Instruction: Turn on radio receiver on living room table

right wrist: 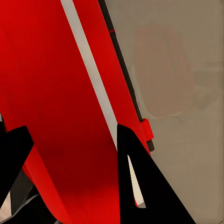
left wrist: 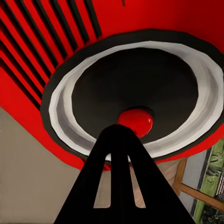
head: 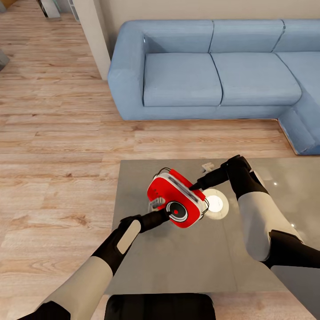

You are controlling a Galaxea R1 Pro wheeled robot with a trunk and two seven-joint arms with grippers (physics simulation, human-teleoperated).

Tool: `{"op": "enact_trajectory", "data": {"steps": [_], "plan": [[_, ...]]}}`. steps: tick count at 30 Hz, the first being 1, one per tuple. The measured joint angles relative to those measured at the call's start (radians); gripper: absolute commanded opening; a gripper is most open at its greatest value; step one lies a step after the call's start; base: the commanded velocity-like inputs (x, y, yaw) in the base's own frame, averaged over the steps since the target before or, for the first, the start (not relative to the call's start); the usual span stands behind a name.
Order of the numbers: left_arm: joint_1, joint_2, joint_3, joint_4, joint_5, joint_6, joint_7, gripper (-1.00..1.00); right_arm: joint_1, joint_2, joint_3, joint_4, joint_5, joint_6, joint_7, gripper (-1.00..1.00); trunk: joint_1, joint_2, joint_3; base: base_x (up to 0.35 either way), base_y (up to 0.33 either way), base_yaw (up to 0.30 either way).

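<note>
I'm looking over the blue sofa [head: 213,66] at twelve o'clock and the table [head: 146,266] below it. The radio receiver [head: 178,198] is sitting tilted, apparently lifted off the tabletop, over the table's left part, toward the back, a glowing white disc [head: 218,203] just beside it at three o'clock. My right gripper [head: 195,186] is straddling the red body, jaws spread and pinching it, I judge to be steadying it. My left gripper [head: 165,214] is pressing, jaws together, toward the dial's red button [left wrist: 135,120]. I'm reading no brand or lettering.
</note>
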Motion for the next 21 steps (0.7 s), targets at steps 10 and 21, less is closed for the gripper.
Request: {"op": "enact_trajectory", "data": {"steps": [10,21], "plan": [[0.0,0.0,0.0,0.005,0.0,-0.002,0.0,-1.0,0.0,0.0,0.0,0.0,0.001,0.0,0.0,-1.0,0.0,0.0,0.0,0.0,0.0,0.0],[0.0,0.0,-0.085,0.006,0.086,-0.039,0.0,-1.0,0.0,0.018,0.001,0.0,0.003,0.0,0.0,-1.0,0.0,0.0,0.0,0.0,0.0,0.0]]}}
